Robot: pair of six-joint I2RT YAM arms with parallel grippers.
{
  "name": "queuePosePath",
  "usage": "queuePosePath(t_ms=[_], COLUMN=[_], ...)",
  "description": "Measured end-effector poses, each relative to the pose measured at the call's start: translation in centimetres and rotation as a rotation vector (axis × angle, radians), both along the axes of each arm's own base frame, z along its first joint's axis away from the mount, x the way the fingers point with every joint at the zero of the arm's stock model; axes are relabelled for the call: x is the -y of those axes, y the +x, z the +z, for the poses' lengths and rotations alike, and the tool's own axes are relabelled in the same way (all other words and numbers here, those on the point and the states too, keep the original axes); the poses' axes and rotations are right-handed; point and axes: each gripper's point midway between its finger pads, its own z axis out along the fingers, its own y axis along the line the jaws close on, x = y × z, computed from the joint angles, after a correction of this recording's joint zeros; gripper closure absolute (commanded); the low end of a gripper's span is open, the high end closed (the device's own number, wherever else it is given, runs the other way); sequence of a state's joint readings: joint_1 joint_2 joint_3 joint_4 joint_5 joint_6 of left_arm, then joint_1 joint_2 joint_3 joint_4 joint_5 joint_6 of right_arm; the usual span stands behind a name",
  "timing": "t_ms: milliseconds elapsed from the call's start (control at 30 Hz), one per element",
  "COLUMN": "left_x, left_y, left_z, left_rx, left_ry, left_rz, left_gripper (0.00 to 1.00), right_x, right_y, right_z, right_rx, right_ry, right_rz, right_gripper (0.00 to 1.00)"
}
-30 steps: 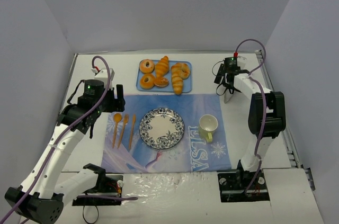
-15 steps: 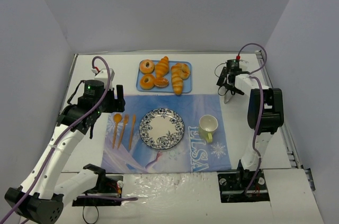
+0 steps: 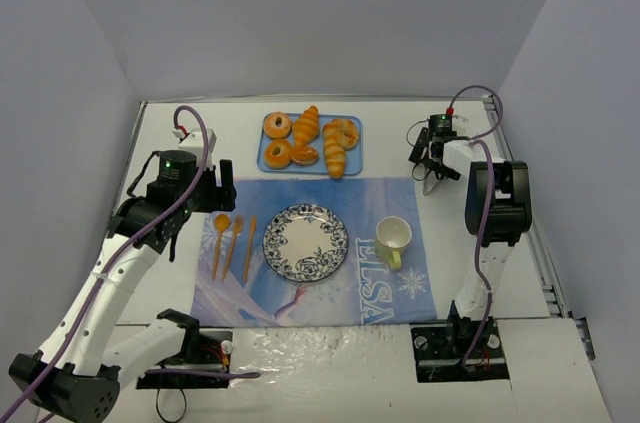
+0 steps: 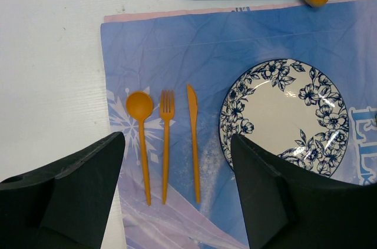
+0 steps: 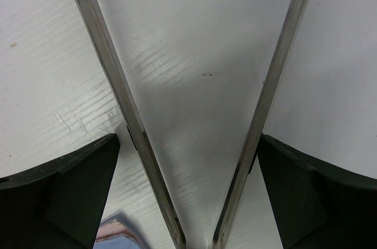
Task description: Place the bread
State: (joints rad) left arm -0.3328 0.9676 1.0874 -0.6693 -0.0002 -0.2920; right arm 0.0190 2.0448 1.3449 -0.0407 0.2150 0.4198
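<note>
Top external | bread (image 3: 305,141) was seen on the blue tray (image 3: 352,157) at far centre, plate (image 3: 306,242) bare | judged light, soft, crushable; best pinched gently mid-body | left claw (image 4: 177,196) was held open, empty; right claw was holding metal tongs.

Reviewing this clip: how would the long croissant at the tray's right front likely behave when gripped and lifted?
The croissant looks puffy, so probably light and easily squashed. Its tapered, rounded shape may roll or pivot if pinched off-centre. It overhangs the tray edge slightly, so nudging could tip it off.

Golden breads (image 3: 310,141) – piled on blue tray (image 3: 352,165).
</note>
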Motion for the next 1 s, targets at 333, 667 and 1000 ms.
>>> queuePosePath(t_ms=[333, 667, 1000], left_x=[0.0, 0.0, 0.0], left_y=[0.0, 0.0, 0.0], left_z=[0.0, 0.0, 0.0], left_rx=[0.0, 0.0, 0.0], left_ry=[0.0, 0.0, 0.0], left_rz=[0.0, 0.0, 0.0], left_gripper=[0.31, 0.31, 0.31], right_x=[0.3, 0.4, -0.2], right_y=[1.0, 1.8, 0.1], right_z=[0.1, 0.0, 0.5], right_rx=[0.041, 0.092, 0.075], right_ry=[0.0, 0.003, 0.041], right_rz=[-0.006, -0.011, 0.006], right_gripper=[0.17, 0.49, 0.51])
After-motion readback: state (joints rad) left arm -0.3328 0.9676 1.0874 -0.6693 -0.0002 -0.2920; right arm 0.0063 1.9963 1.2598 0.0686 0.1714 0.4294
